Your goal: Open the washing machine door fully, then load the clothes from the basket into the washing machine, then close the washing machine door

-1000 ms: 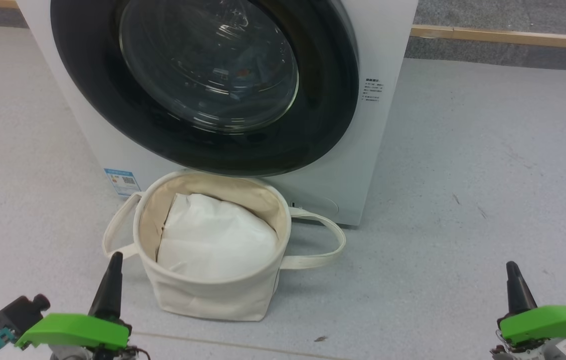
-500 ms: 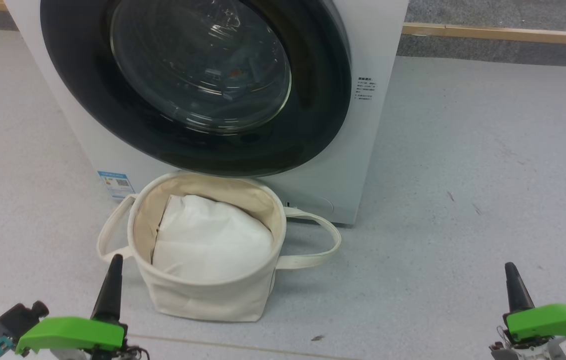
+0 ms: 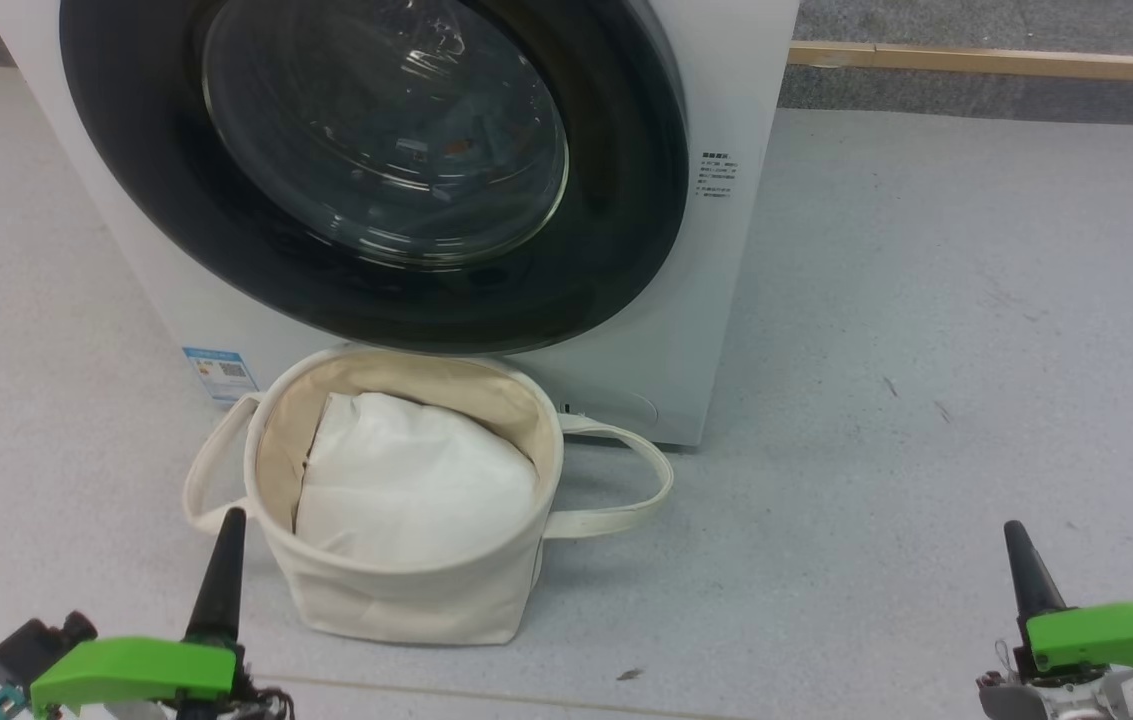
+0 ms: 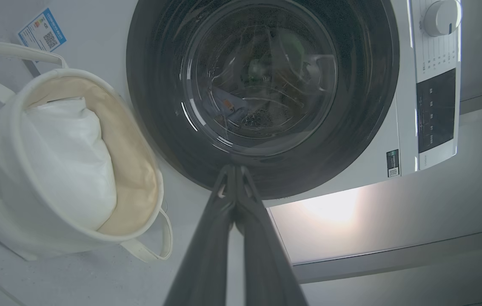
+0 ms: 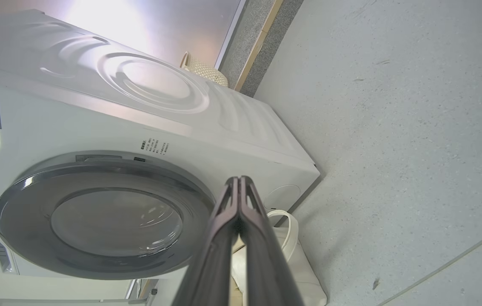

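1. Facing the washing machine door (image 3: 626, 200), we find it shut, ahead of and above both grippers.
2. Our left gripper (image 4: 235, 170), fingers pressed together, lies nearer it; our right gripper (image 5: 238, 180), fingers likewise together, sits well off right.
3. The basket (image 3: 406, 600) stands below the door.

No wording was legible. The washing machine (image 3: 736, 300) bore a blue label (image 3: 208, 372) with a QR code at its front's lower corner, lines of tiny black print (image 3: 716, 176) beside its door (image 3: 626, 230), and a black sticker (image 4: 392, 163) with a QR code by its control panel (image 4: 435, 110).
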Tool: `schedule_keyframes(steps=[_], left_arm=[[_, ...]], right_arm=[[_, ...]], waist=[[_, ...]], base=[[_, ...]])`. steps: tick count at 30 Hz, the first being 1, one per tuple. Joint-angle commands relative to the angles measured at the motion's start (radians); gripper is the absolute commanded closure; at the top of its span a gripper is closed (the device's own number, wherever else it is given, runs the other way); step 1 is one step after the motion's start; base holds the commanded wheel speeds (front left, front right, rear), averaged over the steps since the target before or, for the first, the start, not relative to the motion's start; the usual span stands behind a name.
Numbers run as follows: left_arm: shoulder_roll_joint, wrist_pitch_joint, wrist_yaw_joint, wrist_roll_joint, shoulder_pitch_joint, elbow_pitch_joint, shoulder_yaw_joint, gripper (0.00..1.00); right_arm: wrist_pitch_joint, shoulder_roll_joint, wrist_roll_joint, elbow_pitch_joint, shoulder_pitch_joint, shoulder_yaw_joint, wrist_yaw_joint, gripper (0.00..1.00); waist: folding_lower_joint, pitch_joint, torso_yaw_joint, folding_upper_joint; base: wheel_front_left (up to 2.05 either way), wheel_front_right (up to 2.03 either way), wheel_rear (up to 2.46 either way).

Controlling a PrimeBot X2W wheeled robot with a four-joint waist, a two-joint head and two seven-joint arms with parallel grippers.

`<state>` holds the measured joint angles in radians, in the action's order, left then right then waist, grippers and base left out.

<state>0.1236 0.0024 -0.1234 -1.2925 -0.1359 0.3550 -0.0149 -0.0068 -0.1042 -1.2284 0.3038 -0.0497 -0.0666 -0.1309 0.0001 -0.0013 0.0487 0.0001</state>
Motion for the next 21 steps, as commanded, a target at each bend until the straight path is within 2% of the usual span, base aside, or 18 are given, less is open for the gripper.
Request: schedule_keyframes(steps=[1,21], left_arm=[[0.004,0.007,-0.005,-0.019,-0.014,-0.041,0.036,1.00],[-0.038,0.064,-0.006,-0.182,0.009,-0.079,0.087,1.00]], right_arm=[[0.010,-0.004,-0.023,-0.040,-0.048,0.005,0.000,1.00],[0.070,0.028,-0.218,-0.050,-0.054,-0.024,0.000,1.00]], waist=[[0.0000,0.000,-0.001,-0.0001],[0.0000,0.002,-0.027,-0.0001]], base=[[0.00,0.00,0.00],[0.00,0.00,0.00]])
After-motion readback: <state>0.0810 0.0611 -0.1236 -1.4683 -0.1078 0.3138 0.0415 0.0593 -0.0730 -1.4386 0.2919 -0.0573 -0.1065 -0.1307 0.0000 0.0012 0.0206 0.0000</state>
